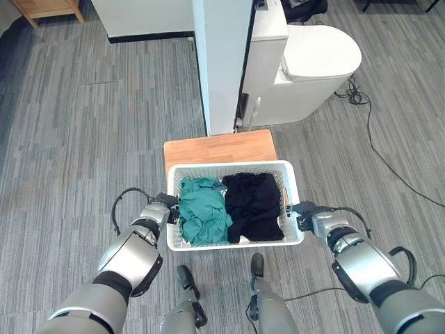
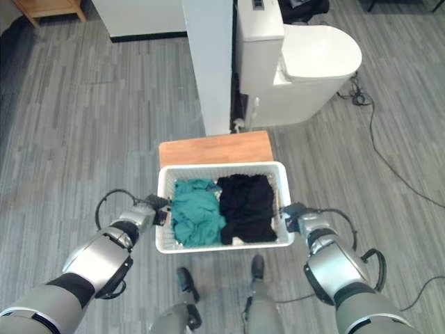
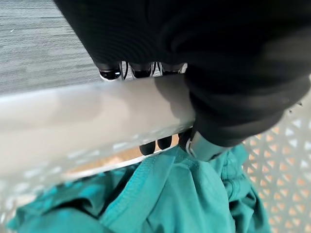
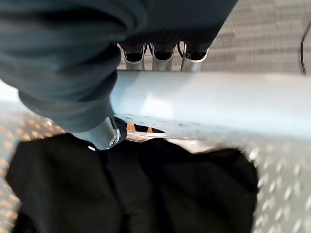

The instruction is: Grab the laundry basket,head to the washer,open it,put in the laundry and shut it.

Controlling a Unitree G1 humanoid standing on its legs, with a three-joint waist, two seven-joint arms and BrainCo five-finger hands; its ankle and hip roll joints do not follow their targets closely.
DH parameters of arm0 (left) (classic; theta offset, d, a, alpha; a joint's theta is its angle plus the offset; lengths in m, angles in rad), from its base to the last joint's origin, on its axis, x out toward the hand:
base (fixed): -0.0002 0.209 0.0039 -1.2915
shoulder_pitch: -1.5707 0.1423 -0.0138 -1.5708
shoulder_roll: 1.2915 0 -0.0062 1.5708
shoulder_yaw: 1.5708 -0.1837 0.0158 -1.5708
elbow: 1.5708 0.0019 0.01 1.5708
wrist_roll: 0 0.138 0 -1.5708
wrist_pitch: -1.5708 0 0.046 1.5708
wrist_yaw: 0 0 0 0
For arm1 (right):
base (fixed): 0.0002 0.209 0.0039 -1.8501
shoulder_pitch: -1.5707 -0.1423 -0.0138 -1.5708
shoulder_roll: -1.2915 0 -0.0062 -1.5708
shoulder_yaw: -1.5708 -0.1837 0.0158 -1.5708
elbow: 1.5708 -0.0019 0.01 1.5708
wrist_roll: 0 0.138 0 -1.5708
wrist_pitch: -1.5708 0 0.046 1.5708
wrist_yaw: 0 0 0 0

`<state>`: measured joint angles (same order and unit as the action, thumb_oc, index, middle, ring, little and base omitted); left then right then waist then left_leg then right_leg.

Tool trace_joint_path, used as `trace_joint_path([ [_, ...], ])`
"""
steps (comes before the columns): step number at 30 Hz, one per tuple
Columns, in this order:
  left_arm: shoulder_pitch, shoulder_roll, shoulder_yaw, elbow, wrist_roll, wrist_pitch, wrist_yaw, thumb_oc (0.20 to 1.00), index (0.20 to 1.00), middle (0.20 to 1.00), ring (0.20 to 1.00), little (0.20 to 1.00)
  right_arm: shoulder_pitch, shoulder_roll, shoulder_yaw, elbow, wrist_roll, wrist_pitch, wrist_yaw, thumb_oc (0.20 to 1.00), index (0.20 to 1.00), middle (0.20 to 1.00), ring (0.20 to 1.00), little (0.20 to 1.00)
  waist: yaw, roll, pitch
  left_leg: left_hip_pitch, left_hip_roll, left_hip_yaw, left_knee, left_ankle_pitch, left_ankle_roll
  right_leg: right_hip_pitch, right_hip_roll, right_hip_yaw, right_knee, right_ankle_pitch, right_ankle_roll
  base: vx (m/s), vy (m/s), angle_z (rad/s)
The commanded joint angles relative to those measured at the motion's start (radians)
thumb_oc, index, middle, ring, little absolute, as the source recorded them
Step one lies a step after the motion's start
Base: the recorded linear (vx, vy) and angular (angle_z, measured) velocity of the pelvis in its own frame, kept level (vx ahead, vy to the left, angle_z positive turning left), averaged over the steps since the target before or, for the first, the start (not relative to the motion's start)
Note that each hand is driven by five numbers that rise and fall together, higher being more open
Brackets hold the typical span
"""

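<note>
Grey plank flooring (image 1: 83, 139) surrounds a small wooden tabletop (image 1: 220, 147), with a white toilet (image 1: 306, 69) beyond it. On the tabletop's near edge rests the white laundry basket (image 1: 234, 168), holding a teal garment (image 1: 205, 209) beside a black garment (image 1: 254, 205). Both arms reach forward, bent at the elbow. The left hand (image 1: 165, 209) curls over the basket's left rim, and the right hand (image 1: 304, 214) is wrapped round the right rim.
</note>
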<state>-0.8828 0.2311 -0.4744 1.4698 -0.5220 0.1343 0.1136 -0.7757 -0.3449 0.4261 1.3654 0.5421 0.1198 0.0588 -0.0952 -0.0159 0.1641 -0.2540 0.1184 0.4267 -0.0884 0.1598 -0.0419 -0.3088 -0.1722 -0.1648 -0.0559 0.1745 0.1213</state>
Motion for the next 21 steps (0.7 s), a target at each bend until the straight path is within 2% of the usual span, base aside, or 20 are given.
trace_joint_path([
  [1, -0.074, -0.068, 0.135, 0.004, -0.231, -0.067, -0.081, 0.200, 0.200, 0.200, 0.200, 0.200, -0.077, 0.043, -0.137, -0.006, 0.317, -0.073, 0.058, 0.200, 0.200, 0.200, 0.200, 0.200, 0.010, 0.056, 0.045, 0.013, 0.039, -0.146, 0.001, -0.004, -0.068, 0.047, 0.002, -0.035, -0.031, 0.000, 0.044, 0.00, 0.000, 0.00],
  [5, -0.042, -0.078, 0.161, -0.017, -0.293, -0.076, -0.088, 0.200, 0.200, 0.200, 0.200, 0.200, -0.033, 0.038, -0.173, -0.024, 0.347, -0.085, 0.057, 0.200, 0.200, 0.200, 0.200, 0.200, 0.013, 0.064, 0.037, 0.027, 0.040, -0.147, 0.001, -0.007, -0.068, 0.060, 0.001, -0.038, -0.031, -0.005, 0.044, 0.00, 0.000, 0.00],
  [6, 0.023, -0.106, 0.189, -0.075, -0.400, -0.086, -0.126, 0.200, 0.200, 0.200, 0.200, 0.200, 0.038, 0.022, -0.217, -0.063, 0.375, -0.100, 0.060, 0.200, 0.200, 0.200, 0.200, 0.200, 0.016, 0.078, 0.028, 0.047, 0.039, -0.148, 0.001, -0.008, -0.070, 0.082, 0.001, -0.043, -0.031, -0.015, 0.041, 0.00, 0.000, 0.00],
  [8, 0.067, -0.123, 0.192, -0.099, -0.437, -0.089, -0.146, 0.200, 0.200, 0.200, 0.200, 0.200, 0.086, 0.015, -0.241, -0.085, 0.383, -0.106, 0.062, 0.200, 0.200, 0.200, 0.200, 0.200, 0.018, 0.085, 0.022, 0.061, 0.038, -0.148, 0.001, -0.010, -0.070, 0.096, 0.002, -0.044, -0.031, -0.019, 0.039, 0.02, -0.016, 0.01],
  [10, 0.160, -0.167, 0.208, -0.166, -0.538, -0.112, -0.178, 0.200, 0.200, 0.200, 0.200, 0.200, 0.186, -0.017, -0.292, -0.098, 0.403, -0.119, 0.072, 0.200, 0.200, 0.200, 0.200, 0.200, 0.024, 0.111, 0.011, 0.077, 0.027, -0.153, 0.001, -0.010, -0.068, 0.108, -0.005, -0.044, -0.031, -0.022, 0.040, 0.00, 0.000, 0.00],
  [15, 0.198, -0.179, 0.169, -0.184, -0.472, -0.127, -0.166, 0.200, 0.200, 0.200, 0.200, 0.200, 0.223, -0.027, -0.272, -0.083, 0.332, -0.115, 0.071, 0.200, 0.200, 0.200, 0.200, 0.200, 0.027, 0.120, 0.001, 0.072, 0.027, -0.153, 0.001, -0.004, -0.066, 0.098, -0.003, -0.039, -0.031, -0.015, 0.036, -0.03, -0.011, 0.00],
  [16, 0.208, -0.184, 0.143, -0.170, -0.415, -0.126, -0.165, 0.200, 0.200, 0.200, 0.200, 0.200, 0.246, -0.026, -0.258, -0.086, 0.297, -0.113, 0.075, 0.200, 0.200, 0.200, 0.200, 0.200, 0.025, 0.124, -0.001, 0.073, 0.030, -0.150, 0.001, 0.000, -0.066, 0.097, -0.001, -0.036, -0.031, -0.013, 0.035, -0.03, -0.022, 0.00],
  [21, 0.268, -0.206, 0.127, -0.146, -0.374, -0.110, -0.174, 0.200, 0.200, 0.200, 0.200, 0.200, 0.318, -0.011, -0.253, -0.109, 0.272, -0.110, 0.086, 0.200, 0.200, 0.200, 0.200, 0.200, 0.025, 0.124, -0.003, 0.083, 0.045, -0.152, 0.001, 0.009, -0.071, 0.115, 0.012, -0.039, -0.031, -0.020, 0.025, -0.02, -0.055, -0.01],
])
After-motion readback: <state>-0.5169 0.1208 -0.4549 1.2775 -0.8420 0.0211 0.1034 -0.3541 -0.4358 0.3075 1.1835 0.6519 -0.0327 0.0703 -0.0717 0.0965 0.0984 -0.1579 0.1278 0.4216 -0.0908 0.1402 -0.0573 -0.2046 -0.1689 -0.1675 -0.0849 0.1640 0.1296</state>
